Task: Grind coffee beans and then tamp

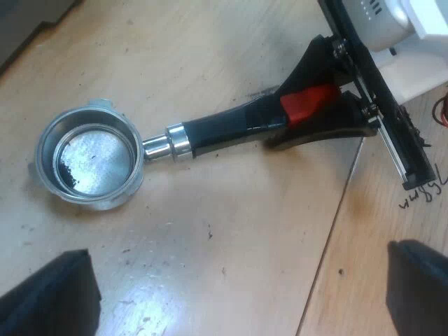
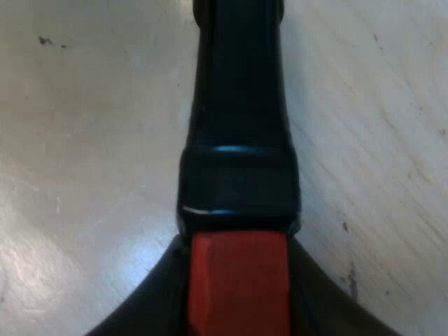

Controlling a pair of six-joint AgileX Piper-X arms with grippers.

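Wooden tabletop [image 1: 231,231], ink marks [image 1: 423,192] beside right gripper [image 1: 316,103]. Metal holder [image 1: 87,157] lies flat, few grounds [image 1: 70,175] inside. Its red handle end [image 2: 238,280] is pinched by right fingers [image 1: 311,66]; left gripper [image 1: 234,290] fingers [image 1: 52,294] spread, apart from it.

The tabletop [image 1: 231,231] is pale wood with a fine grain, scuffed and dotted with dark specks [image 2: 45,40]; a thin seam [image 1: 329,238] runs between two boards; light lies in a soft white glare [image 1: 161,280] on the surface. Black handwriting [image 1: 422,196] is scrawled on one board, too cramped to read; past the table's edge lies a dark strip [image 1: 28,28], perhaps the floor.
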